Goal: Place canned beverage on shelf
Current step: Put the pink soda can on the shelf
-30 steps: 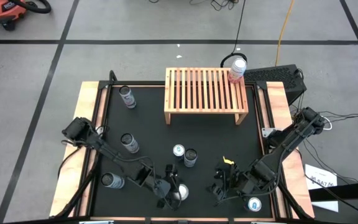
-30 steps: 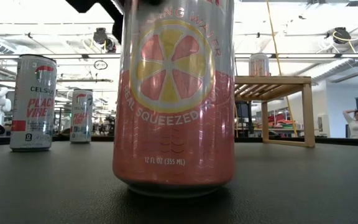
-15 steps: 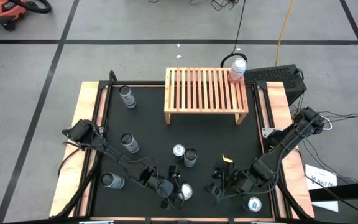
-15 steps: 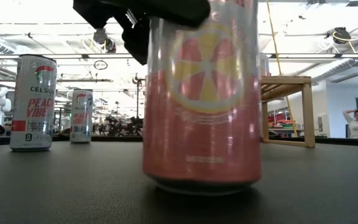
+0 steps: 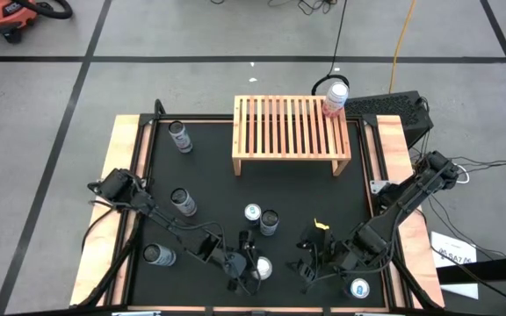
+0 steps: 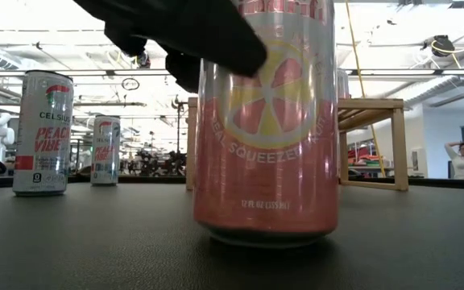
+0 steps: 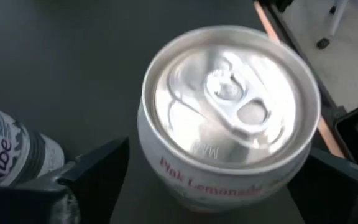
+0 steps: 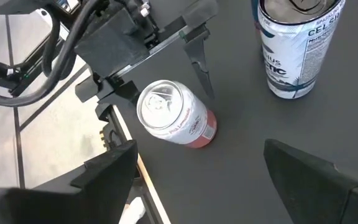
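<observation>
The left claw (image 5: 251,269) is reaching low at the worktop's (image 5: 209,171) near edge, its spread fingers straddling the upright pink can (image 7: 229,124), released.

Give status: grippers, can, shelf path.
Left gripper open, fingers straddling pink lemonade can at table's near edge. Right gripper open, idle beside it. Shelf holds one pink can on far right corner. Two cans stand between.

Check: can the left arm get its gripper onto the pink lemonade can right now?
Probably yes. The left gripper is open, one finger on each side of the pink lemonade can, which stands upright on the table. Nothing lies between fingers and can; the right gripper is off to one side.
</observation>
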Available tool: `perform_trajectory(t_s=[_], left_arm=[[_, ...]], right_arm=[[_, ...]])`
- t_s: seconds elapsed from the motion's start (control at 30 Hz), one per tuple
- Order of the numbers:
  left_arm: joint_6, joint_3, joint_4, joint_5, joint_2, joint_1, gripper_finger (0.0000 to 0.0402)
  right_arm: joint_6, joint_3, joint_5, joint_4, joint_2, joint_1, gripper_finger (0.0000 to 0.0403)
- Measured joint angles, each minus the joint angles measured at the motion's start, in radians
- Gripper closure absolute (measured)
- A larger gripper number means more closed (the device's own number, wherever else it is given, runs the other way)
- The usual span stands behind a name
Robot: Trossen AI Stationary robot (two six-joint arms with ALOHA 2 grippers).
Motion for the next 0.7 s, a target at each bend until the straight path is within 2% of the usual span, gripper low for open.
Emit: perform_trajectory(t_s=[0.2,0.3,0.4,0.53,0.7], left_arm=[[-0.001,0.0,0.006,0.0,0.004,0.006,0.0018],[0.0,0.0,0.046,0.002,0.024,0.006,0.0022],[0.0,0.001,0.097,0.04,0.055,0.006,0.0022],[-0.002,0.002,0.084,0.04,0.086,0.002,0.0024],[-0.001,0.002,0.054,0.004,0.086,0.002,0.0069]], right_arm=[[-0.032,0.0,0.004,0.0,0.0,0.0,0.0067],[-0.078,0.0,0.039,0.02,0.0,0.0,0.0067],[-0.163,0.0,0.077,0.077,0.008,0.0,0.0067],[-0.293,0.0,0.073,0.16,0.038,0.0,0.0067],[-0.453,0.0,0.063,0.259,0.107,0.0,0.0067]])
